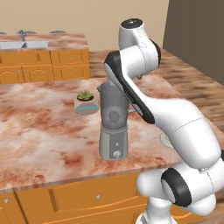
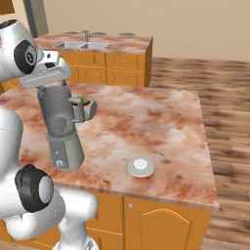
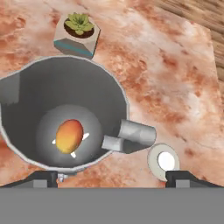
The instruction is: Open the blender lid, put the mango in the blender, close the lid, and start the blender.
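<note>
The grey blender [image 1: 113, 127] [image 2: 62, 128] stands on the island counter with its jar uncovered. In the hand view I look straight down into the jar [image 3: 26, 92], where the orange-yellow mango [image 3: 69, 136] lies at the bottom. My gripper [image 3: 113, 178] [image 2: 51, 87] hovers right above the jar's mouth, open, with nothing between its fingertips [image 3: 43, 177]. The round white blender lid [image 2: 140, 166] [image 1: 165, 139] [image 3: 163, 161] lies flat on the counter to the blender's right, near the front edge.
A small bowl with a green plant [image 1: 85, 103] [image 2: 84, 105] [image 3: 78, 30] sits just behind the blender. The marble island counter [image 2: 161, 122] stretches to the right. A sink counter [image 1: 26, 43] [image 2: 88, 46] stands at the back wall.
</note>
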